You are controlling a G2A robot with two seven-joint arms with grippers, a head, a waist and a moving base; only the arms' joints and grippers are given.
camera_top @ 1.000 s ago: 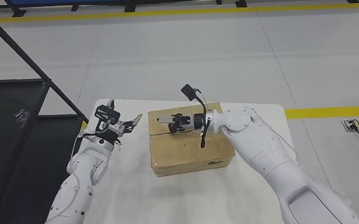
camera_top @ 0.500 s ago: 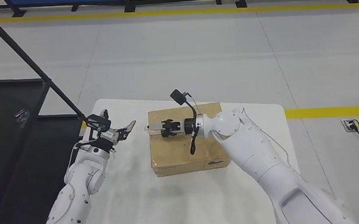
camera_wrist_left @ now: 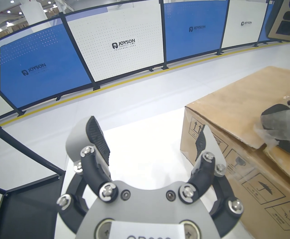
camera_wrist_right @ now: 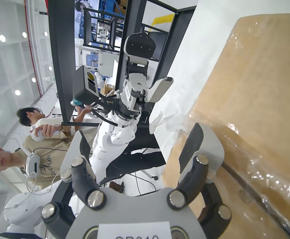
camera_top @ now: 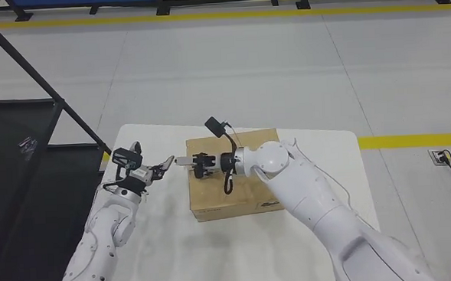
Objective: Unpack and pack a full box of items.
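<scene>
Box (camera_top: 244, 193) sits mid-bench (camera_top: 177, 235), taped shut; we judge it stiff and heavy. Right claw (camera_top: 192, 159) gapes empty over the box's seam end, left claw (camera_top: 164, 165) gapes empty just beside the box. We'd pinch the loose, slick tape (camera_wrist_right: 158, 120).

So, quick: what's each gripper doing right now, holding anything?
Left gripper: jaws open, empty.
Right gripper: jaws open, empty, at the box edge.

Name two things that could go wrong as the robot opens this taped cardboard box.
1. The crumpled clear tape strip sticks out at the end of the brown cardboard box; the open right hand may pinch only thin film, which could tear or slip.
2. The open left hand is apart from the box, so pulling may drag it across the white table.
</scene>
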